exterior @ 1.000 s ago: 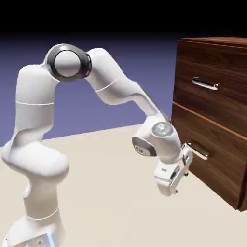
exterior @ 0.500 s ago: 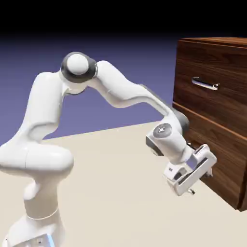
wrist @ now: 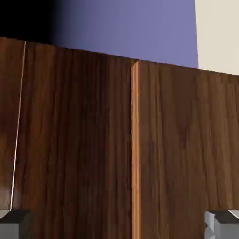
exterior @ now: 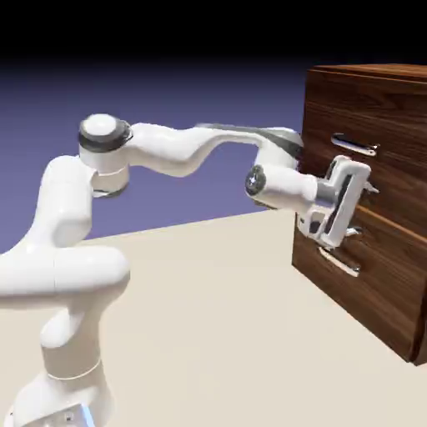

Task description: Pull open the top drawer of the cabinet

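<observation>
on cabinet front, top drawer handle horizontal, shut

The arm reached right to the cabinet. The end effector, jaws spread, sat against the front between the top drawer handle and the lower handle. Both drawers looked shut above the surface.

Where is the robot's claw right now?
In the exterior view, the claw is at the right, up against the cabinet front, below the top drawer's silver handle and above the lower handle. It is open.
</observation>
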Tool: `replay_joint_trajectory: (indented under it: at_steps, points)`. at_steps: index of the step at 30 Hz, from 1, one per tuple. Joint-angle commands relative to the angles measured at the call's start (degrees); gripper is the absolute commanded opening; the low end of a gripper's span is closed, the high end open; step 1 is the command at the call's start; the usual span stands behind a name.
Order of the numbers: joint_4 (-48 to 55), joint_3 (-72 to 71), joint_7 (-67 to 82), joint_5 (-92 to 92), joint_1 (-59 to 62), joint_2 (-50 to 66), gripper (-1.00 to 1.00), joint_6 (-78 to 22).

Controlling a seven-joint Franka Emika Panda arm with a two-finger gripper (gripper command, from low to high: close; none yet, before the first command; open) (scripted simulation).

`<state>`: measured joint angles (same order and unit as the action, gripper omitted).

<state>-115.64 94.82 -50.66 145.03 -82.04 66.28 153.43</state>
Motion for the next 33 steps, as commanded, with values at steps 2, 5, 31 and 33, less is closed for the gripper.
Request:
replay_joint_trajectory:
  at_steps: [2, 5, 31, 33]
  points:
    - [1.56, 3.26, -0.28, 4.99, -2.80, 3.40, 0.00, -0.71]
    - [2.90, 6.05, -0.52, 9.26, -5.19, 6.32, 0.00, -1.31]
    - [-13.08, 12.81, -16.63, 4.93, -13.49, 22.92, -1.00, -10.28]
    - [-17.23, 13.62, -16.30, 4.07, -17.34, 23.28, -1.00, -10.63]
